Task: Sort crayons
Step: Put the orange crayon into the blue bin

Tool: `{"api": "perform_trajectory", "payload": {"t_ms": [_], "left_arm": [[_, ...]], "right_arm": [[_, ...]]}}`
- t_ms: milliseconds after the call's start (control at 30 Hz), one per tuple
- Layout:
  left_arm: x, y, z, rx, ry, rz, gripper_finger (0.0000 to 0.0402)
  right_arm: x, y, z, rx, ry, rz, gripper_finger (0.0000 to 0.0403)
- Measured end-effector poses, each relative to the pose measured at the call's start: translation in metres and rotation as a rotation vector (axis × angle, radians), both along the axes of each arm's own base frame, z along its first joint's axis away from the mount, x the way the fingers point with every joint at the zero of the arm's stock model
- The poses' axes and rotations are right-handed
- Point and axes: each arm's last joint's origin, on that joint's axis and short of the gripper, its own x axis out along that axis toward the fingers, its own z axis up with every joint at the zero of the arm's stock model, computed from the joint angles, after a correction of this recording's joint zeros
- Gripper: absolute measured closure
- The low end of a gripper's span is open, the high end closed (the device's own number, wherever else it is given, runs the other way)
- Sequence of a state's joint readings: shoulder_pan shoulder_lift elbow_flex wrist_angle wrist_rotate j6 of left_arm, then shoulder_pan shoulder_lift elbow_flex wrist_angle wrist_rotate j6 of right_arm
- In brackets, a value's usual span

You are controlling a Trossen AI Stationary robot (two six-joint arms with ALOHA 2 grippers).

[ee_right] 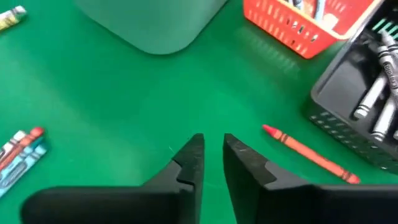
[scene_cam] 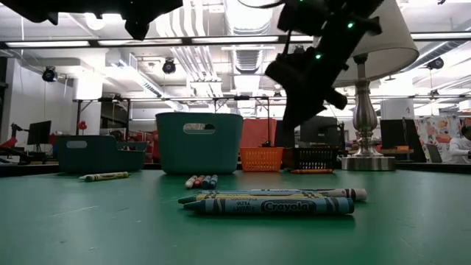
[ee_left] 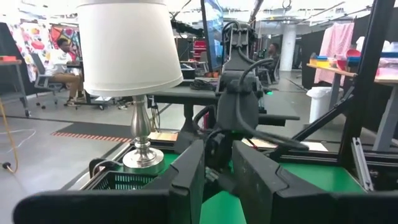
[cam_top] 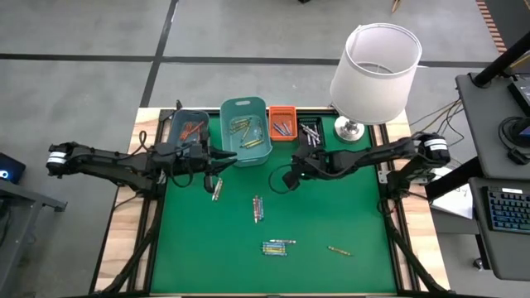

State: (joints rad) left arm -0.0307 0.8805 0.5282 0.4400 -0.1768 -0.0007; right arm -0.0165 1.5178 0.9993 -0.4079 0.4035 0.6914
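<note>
Crayons lie before bins (lamp perhaps behind).

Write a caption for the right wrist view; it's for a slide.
Right gripper, empty, above green mat beside a loose red crayon.

One word can be read: "Crayola", in dark letters along the paper wrapper of the blue crayon that lies nearest the low camera, at the front of a small bunch of crayons on the green mat, well in front of the tall teal bin. The smaller print beside that word on the same wrapper is too fine to make out. The wrappers of the other crayons show no legible lettering.
</note>
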Motion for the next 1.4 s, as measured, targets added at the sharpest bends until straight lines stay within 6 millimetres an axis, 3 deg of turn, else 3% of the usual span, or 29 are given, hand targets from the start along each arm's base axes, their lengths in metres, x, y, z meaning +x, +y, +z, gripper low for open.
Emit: {"api": "perform_trajectory", "payload": {"t_ms": [133, 300, 700, 1400], "left_arm": [[-0.001, 0.0, 0.001, 0.018, 0.001, 0.002, 0.0335], [-0.001, 0.0, 0.001, 0.026, 0.003, 0.002, 0.0335], [-0.002, 0.002, -0.001, 0.039, 0.03, 0.073, 0.0335], [-0.002, 0.002, -0.002, 0.039, 0.034, 0.081, 0.0335]], "right_arm": [[0.006, -0.005, -0.015, 0.034, 0.06, -0.074, 0.0386], [0.009, -0.013, -0.033, 0.064, 0.15, -0.22, 0.0391], [0.017, -0.033, -0.042, 0.037, 0.159, -0.296, 0.039], [0.017, -0.038, -0.069, -0.072, 0.236, -0.348, 0.039]]}}
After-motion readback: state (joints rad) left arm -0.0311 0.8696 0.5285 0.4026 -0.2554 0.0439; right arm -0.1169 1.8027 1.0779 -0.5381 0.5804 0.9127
